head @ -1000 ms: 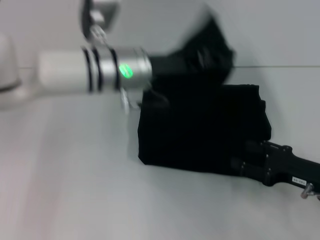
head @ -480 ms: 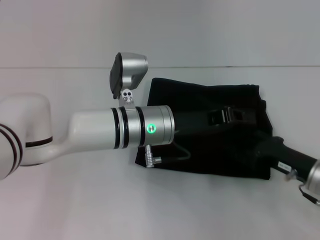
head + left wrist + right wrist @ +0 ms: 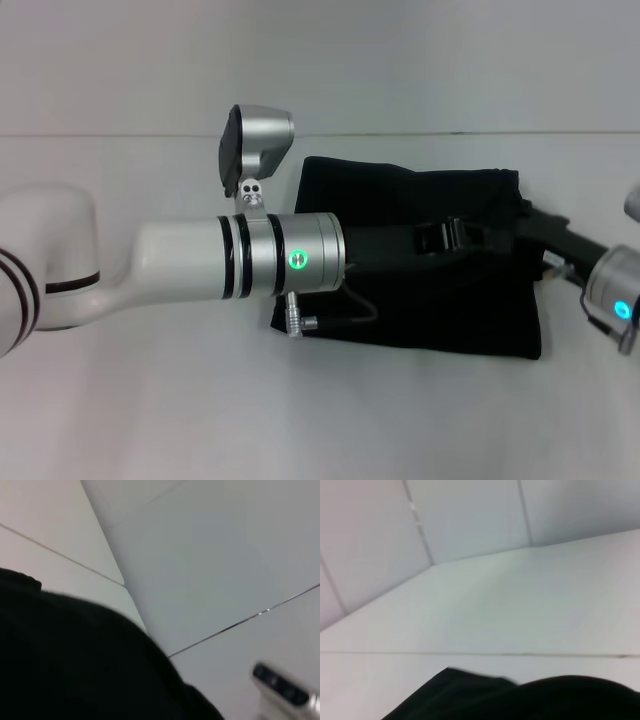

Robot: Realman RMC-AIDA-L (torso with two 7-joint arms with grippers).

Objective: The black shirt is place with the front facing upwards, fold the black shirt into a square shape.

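Pale desk [image 3: 150,400]: the black shirt [image 3: 440,310] lies folded, nearly square already. Left tool [image 3: 455,235] over it, right tool [image 3: 545,230] at its edge; can't tell either's grip.

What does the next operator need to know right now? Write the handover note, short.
Left claw: stretched out over the middle of the black shirt; whether it grips cloth cannot be told.
Right claw: at the shirt's right edge, low over the table; its state cannot be told either.
Shirt: lies on the table as a compact, roughly square black bundle, no lettering showing.
Done: the folds look largely complete.
Left: check that both claws are free of the cloth, clear the arms, and neaten the uneven right edge if needed.
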